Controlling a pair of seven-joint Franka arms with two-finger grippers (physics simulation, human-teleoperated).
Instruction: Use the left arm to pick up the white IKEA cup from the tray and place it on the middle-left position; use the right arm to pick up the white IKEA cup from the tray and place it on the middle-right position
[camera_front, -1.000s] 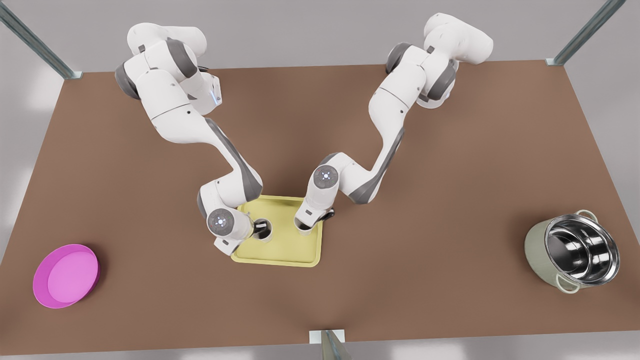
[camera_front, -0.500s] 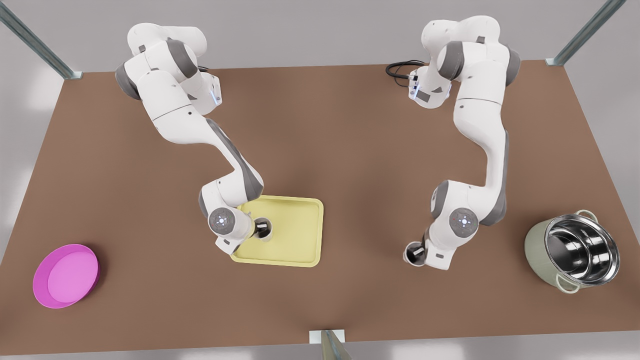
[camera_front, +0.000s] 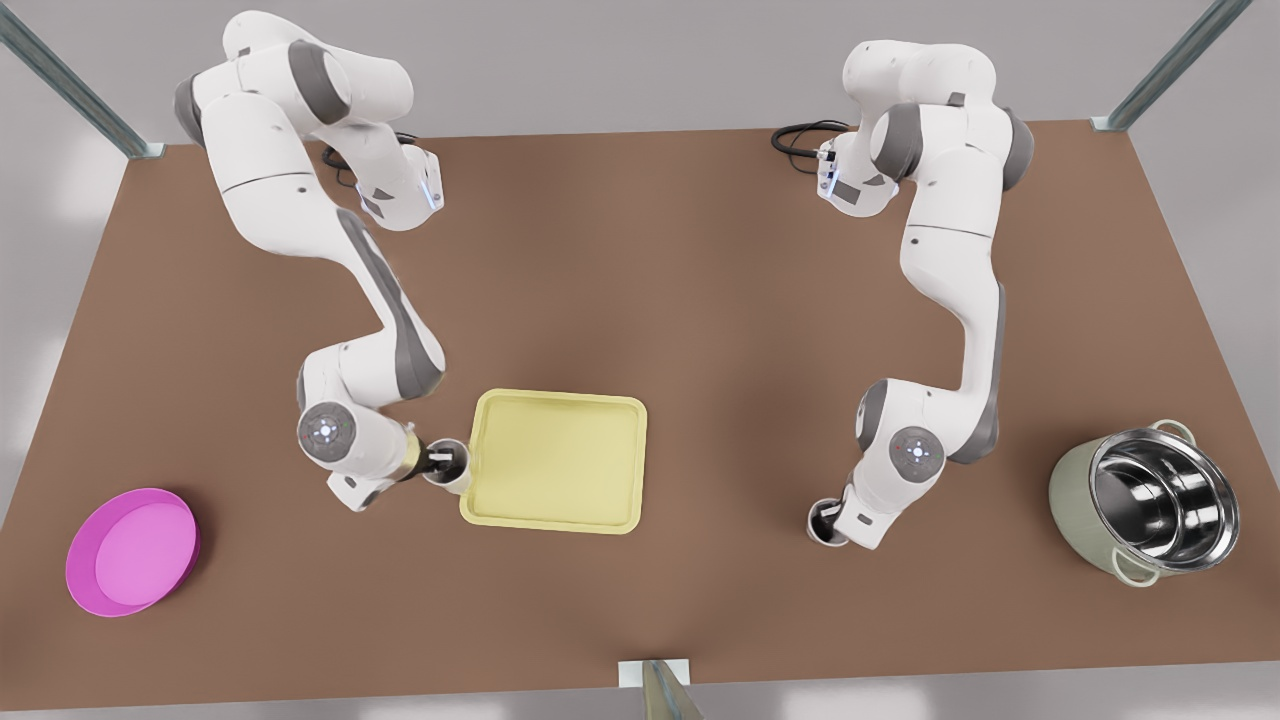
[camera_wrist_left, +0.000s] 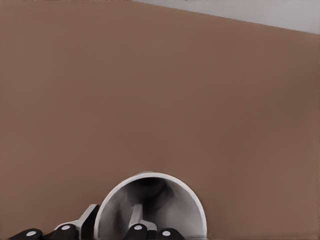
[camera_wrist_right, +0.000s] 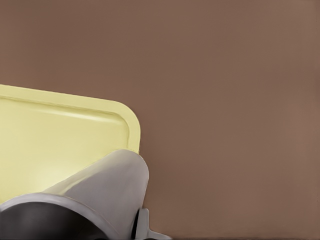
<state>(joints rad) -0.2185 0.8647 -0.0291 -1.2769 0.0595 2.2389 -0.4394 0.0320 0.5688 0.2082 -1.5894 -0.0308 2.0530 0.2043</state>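
white cup (camera_front: 452, 478) off the tray (camera_front: 560, 505), carried by right arm's fingers (camera_front: 436, 461), now at its edge

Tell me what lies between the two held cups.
The yellow tray, then bare table: front view. Right gripper holds the cup beside the tray; left gripper the other cup.

Pale yellow tray (camera_front: 556, 460), brown table (camera_front: 640, 280), magenta plate (camera_front: 132, 550), white cups (camera_front: 447, 467), silver pot (camera_front: 1150, 510).
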